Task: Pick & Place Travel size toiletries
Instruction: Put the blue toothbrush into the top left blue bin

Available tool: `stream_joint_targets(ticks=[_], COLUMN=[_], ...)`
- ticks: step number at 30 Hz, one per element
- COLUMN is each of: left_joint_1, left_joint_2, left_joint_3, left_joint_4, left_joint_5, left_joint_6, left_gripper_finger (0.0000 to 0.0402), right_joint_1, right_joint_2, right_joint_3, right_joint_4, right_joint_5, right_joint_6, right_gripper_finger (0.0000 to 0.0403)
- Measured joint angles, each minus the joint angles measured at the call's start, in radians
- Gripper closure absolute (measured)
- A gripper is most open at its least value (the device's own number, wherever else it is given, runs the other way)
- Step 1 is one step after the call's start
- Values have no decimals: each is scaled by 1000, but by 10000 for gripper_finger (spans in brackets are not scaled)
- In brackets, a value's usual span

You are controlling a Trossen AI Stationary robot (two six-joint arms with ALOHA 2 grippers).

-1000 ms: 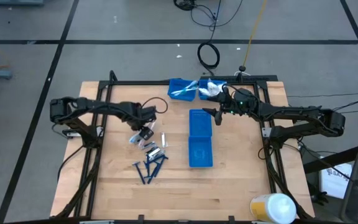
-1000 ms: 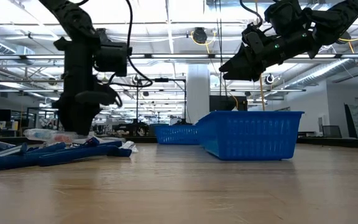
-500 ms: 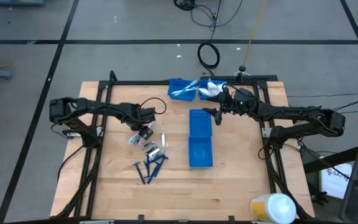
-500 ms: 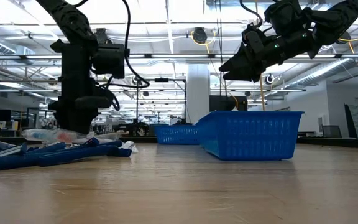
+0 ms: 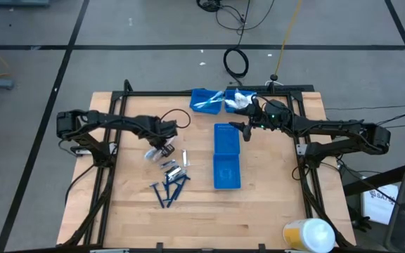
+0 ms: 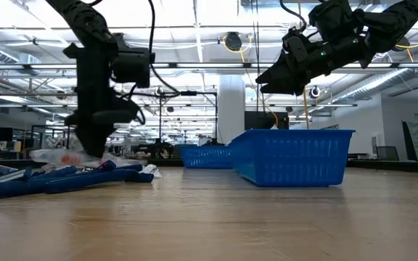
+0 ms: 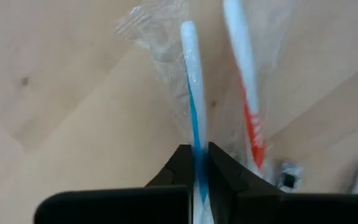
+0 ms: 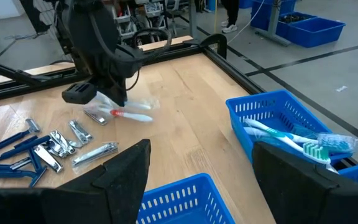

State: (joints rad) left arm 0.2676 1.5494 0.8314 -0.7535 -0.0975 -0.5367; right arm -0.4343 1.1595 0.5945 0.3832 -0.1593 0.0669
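Note:
Two white toothbrushes in clear wrappers lie on the wooden table, one with a blue stripe [image 7: 190,81] and one with a red stripe [image 7: 248,106]. My left gripper [image 7: 199,160] points down over them [image 5: 162,146] and is shut on the blue-striped one. Silvery clippers [image 8: 92,152] and dark blue razors [image 5: 169,188] lie just nearer the table's near edge. My right gripper [image 5: 248,126] hangs open in the air over the far end of the long blue bin [image 5: 226,156], touching nothing. My left gripper pinches the blue-striped toothbrush's handle [image 7: 196,140] between its two fingers, through the clear wrapper. The fingers come from above, pointing down, one on each side of the stick. The wrapped toothbrush [image 6: 64,155] lies low at the table top beside the red-striped one.
Two smaller blue bins [image 5: 206,100] stand at the table's far edge; one holds toothbrushes [image 8: 303,146]. A black frame [image 5: 111,140] runs round the working area. Bare wood lies between the pile and the near edge. A white and yellow container [image 5: 308,233] sits at the near right corner.
My left gripper has shut: its fingers stood wide apart over the wrapped toothbrushes a second ago and are now closed on the blue-striped one. The arm has hardly shifted. My right gripper has kept still.

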Motion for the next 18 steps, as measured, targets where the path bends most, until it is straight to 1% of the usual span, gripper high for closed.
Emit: stream_joint_targets(ticks=[3,6,9,12,15,18], left_joint_1=[-5,-18,-33,-42,-47,-32], left_joint_2=[0,0,0,0,0,0], left_joint_3=[42,95,154,214,256,273], left_joint_4=[1,2,16,39,109,248], left_joint_5=[-5,-24,-67,-108,-122,-117], left_joint_6=[27,84,156,233,353,505], left_gripper_finger=[380,382,395,387,382,393], right_joint_1=[0,0,0,0,0,0], right_joint_2=[0,0,0,0,0,0], right_joint_3=[0,0,0,0,0,0], right_joint_4=[0,0,0,0,0,0], right_joint_5=[0,0,0,0,0,0], right_joint_6=[0,0,0,0,0,0], right_gripper_finger=[135,135,135,135,135,135])
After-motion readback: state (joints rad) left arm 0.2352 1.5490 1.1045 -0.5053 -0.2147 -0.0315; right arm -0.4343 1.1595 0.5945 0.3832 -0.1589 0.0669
